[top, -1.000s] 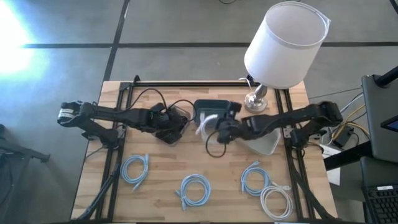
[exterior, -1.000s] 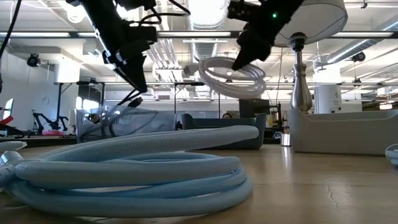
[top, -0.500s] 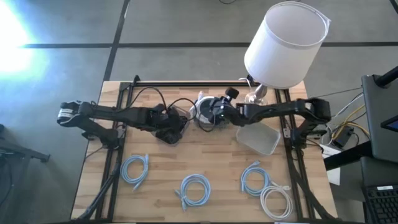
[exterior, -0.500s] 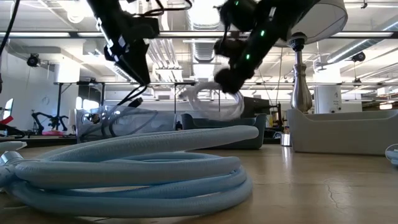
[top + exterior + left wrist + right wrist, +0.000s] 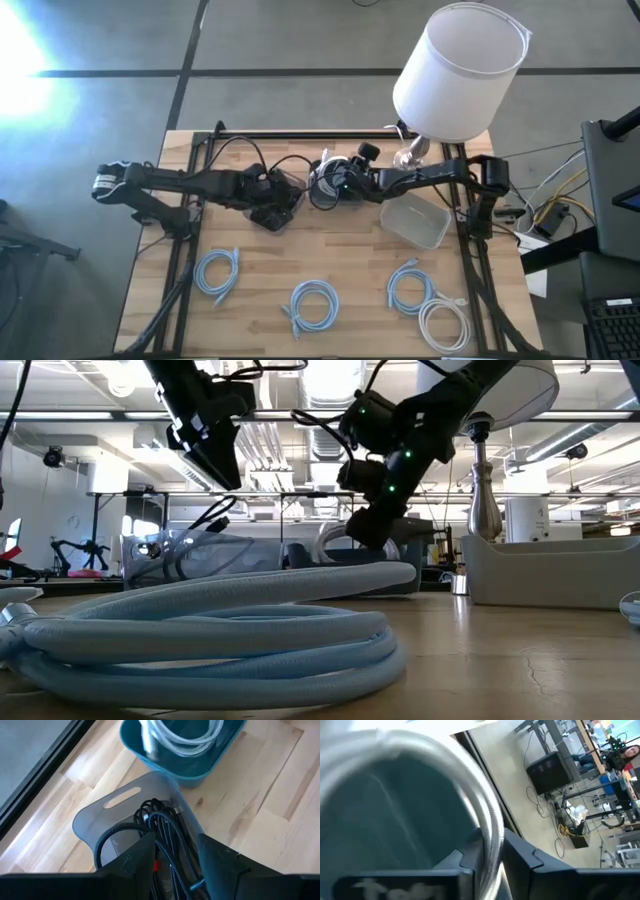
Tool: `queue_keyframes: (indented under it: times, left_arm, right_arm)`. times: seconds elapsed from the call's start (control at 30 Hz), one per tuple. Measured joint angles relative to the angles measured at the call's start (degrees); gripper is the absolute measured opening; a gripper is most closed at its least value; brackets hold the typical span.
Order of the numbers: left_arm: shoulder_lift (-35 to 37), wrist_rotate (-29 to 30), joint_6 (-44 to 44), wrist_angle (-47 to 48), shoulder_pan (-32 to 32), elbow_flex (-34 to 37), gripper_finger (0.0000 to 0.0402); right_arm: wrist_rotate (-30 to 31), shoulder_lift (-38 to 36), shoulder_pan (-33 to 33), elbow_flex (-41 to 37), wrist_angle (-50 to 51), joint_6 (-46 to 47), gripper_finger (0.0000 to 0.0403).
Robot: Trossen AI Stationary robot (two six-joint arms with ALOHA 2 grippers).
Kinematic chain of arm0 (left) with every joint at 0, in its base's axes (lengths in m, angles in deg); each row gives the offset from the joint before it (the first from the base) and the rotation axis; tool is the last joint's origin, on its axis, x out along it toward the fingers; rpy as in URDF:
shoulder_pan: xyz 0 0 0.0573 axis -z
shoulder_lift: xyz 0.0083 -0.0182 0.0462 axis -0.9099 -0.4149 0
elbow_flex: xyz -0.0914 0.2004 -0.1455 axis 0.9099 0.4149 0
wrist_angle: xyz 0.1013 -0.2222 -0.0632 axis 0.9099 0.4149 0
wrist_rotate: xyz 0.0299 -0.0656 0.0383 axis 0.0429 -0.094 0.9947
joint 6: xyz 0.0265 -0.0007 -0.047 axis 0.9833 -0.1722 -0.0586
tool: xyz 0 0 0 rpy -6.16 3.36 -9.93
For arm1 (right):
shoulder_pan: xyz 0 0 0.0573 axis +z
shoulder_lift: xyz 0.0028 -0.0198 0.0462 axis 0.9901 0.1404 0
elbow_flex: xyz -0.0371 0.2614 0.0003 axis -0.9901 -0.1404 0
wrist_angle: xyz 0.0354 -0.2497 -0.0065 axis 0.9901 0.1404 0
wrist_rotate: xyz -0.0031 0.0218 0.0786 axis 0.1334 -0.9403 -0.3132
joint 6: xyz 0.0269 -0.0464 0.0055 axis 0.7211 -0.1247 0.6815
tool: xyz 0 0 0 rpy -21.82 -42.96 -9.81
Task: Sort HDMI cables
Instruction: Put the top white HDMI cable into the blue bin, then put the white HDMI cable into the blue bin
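Placement step, as I judged it: right gripper [image 5: 335, 183] pinched white coil [image 5: 187, 737], fingers closed on strand, lowered over teal bin [image 5: 200, 767]. Next I needed to release, lift clear. Left gripper [image 5: 275, 200] hovered above clear bin [image 5: 95, 820] of black cables [image 5: 165, 837], fingers parted, empty.

Teal bin [image 5: 210, 767], white coil [image 5: 187, 737] inside. Grey translucent bin [image 5: 125, 815], black cables [image 5: 167, 840]. Light-blue coils [image 5: 216, 272]. White lampshade [image 5: 458, 70]. Light wood table [image 5: 340, 260].
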Motion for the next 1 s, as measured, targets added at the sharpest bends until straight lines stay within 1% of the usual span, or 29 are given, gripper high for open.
queue_keyframes:
  times: [0.2,0.33,0.53,0.7,0.8,1.0]
  left_arm:
    - [0.0,0.0,-0.1,-0.1,0.0,0.0,0.0151]
    - [0.0,0.0,-0.1,-0.1,0.0,0.0,0.0151]
    - [0.0,0.0,-0.2,-0.1,0.0,0.1,0.0151]
    - [0.0,0.0,-0.3,-0.1,0.0,0.1,0.0151]
    - [0.0,0.0,-0.3,-0.2,0.0,0.1,0.0151]
    - [0.0,0.0,-0.3,-0.4,0.0,0.1,0.0151]
  right_arm:
    - [-0.2,-2.0,0.2,0.0,0.8,0.3,0.0108]
    - [-0.1,-3.6,1.1,0.4,5.2,0.4,0.0129]
    - [-0.1,-7.7,3.5,0.6,10.1,2.5,0.0147]
    - [-0.4,-12.8,7.3,0.5,18.1,6.6,0.0153]
    - [-4.5,-16.4,10.7,0.5,23.9,10.3,0.0150]
    - [-19.8,-23.7,18.4,0.4,33.6,20.4,0.0139]
